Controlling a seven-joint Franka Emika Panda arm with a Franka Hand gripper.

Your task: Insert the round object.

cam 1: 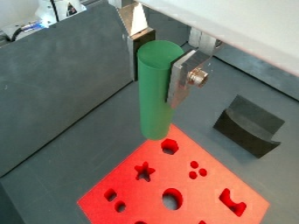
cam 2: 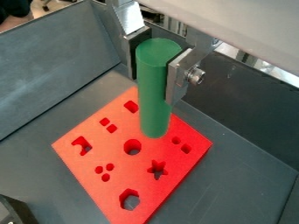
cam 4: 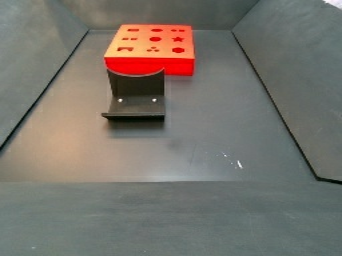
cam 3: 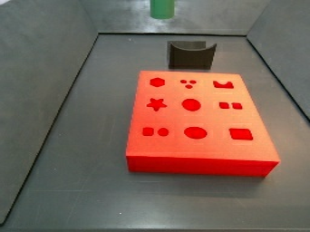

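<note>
My gripper (cam 1: 158,63) is shut on the round object, a plain green peg (cam 1: 156,92), which hangs upright between the silver fingers (cam 1: 184,77). Both wrist views show it, also as the peg (cam 2: 155,92) in my gripper (cam 2: 156,61). It hangs well above the red block (cam 2: 135,159) with its shaped holes; a round hole (cam 2: 133,146) lies just beside the peg's lower end. In a side view only the peg's lower end (cam 3: 162,8) shows at the top edge, above and behind the red block (cam 3: 198,120). The gripper is out of that view.
A dark grey curved holder (cam 3: 190,53) stands behind the red block, also in a side view (cam 4: 135,96) and a wrist view (cam 1: 247,125). Dark grey walls enclose the floor (cam 4: 201,150) on the sides.
</note>
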